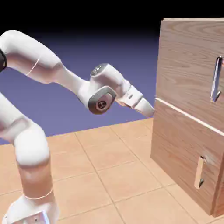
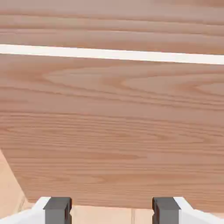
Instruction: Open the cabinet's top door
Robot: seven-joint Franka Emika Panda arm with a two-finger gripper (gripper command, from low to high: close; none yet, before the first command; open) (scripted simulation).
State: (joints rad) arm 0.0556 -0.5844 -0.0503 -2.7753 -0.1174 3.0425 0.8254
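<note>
The cabinet (image 1: 183,144) stands at the right in the exterior view, a light-brown wood-grain box. Its top door (image 1: 188,65) carries a shiny silver vertical handle (image 1: 215,79) near the picture's right edge. A pale seam (image 1: 188,114) divides it from the lower panel. My white hand (image 1: 142,104) reaches to the cabinet's left edge at seam height, far left of the silver handle; its fingers do not show there. In the hand view my gripper (image 2: 111,210) is open, its grey fingertips (image 2: 57,209) wide apart with nothing between them. Wood fills that view, crossed by the seam (image 2: 112,54); no handle shows.
The lower panel bears a pale wooden handle (image 1: 200,172). The cabinet rests on a tan tiled floor (image 1: 109,175). My arm's elbow joint (image 1: 103,100) hangs left of the cabinet.
</note>
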